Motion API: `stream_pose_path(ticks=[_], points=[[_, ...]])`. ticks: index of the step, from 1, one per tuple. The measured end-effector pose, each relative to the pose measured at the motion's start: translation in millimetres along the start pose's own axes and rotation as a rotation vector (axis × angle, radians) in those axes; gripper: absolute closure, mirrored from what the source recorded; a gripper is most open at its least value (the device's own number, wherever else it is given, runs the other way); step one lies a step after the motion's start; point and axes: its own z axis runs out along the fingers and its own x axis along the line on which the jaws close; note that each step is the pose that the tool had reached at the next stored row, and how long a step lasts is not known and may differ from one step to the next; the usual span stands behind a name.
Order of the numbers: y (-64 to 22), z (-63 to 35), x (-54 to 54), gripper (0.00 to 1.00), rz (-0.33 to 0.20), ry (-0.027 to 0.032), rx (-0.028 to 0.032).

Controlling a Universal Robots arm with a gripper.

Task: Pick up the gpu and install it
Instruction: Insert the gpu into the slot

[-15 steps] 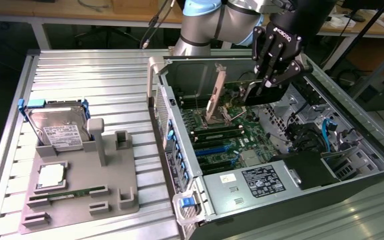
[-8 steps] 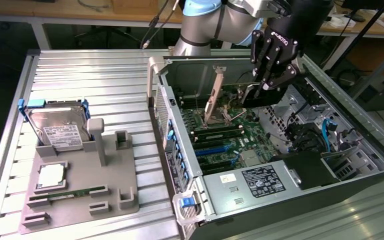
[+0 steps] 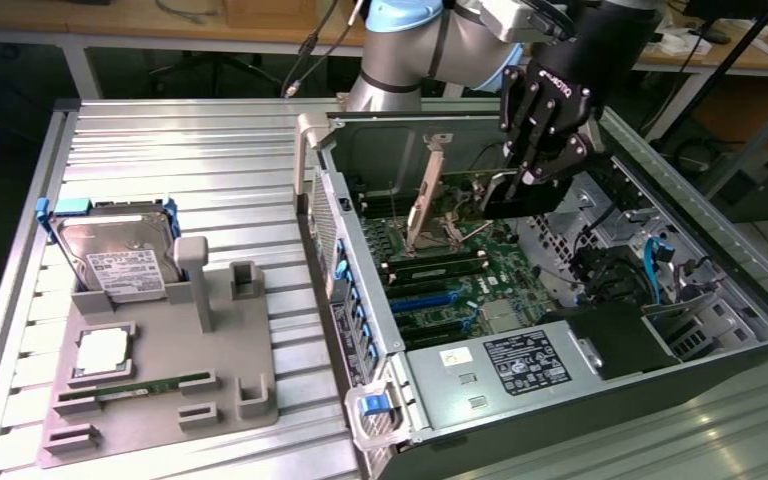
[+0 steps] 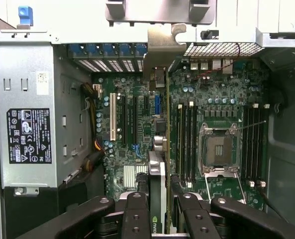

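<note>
RAM slots (image 4: 187,144) just beside gpu (image 4: 157,172)

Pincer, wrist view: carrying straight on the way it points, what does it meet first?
The gpu clamped in the pincer would reach the motherboard first, probably near its expansion slots; depth is unclear.

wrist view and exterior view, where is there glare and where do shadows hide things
Wrist view: the gpu bracket and power supply catch bright light; the corner below the supply is in deep shadow. Exterior view: the ribbed table gleams unevenly; the gpu under the gripper is a dark shape inside the shaded case.
</note>
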Motion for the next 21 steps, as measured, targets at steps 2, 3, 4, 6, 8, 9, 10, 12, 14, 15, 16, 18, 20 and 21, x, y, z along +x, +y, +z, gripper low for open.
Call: stream_pose_path(ticks=[2, 3, 4, 6, 8, 9, 10, 12, 14, 15, 16, 18, 20, 21], points=[[0.0, 0.1, 0.0, 0.73, 0.000, -0.0002, 0.0001], [0.0, 0.1, 0.0, 0.73, 0.000, -0.0002, 0.0001], [0.0, 0.1, 0.0, 0.73, 0.000, -0.0002, 0.0001], [0.0, 0.2, 0.0, 0.73, 0.000, -0.0002, 0.0001], [0.1, 1.3, 0.0, 0.73, 0.000, -0.0003, 0.0018], [0.2, 2.1, -0.1, 0.73, 0.000, -0.0002, 0.0030], [0.2, 2.5, -0.1, 0.73, 0.000, -0.0002, 0.0036], [0.3, 3.3, -0.1, 0.73, 0.000, -0.0002, 0.0045], [0.3, 4.0, -0.1, 0.73, 0.000, -0.0002, 0.0051], [0.3, 4.3, -0.1, 0.73, 0.000, -0.0002, 0.0054], [0.4, 4.7, -0.1, 0.73, 0.000, -0.0002, 0.0056], [0.4, 5.3, -0.1, 0.73, 0.000, -0.0001, 0.0060], [0.4, 6.0, -0.2, 0.73, 0.000, -0.0002, 0.0065], [0.5, 6.4, -0.2, 0.73, 0.000, -0.0002, 0.0068]])
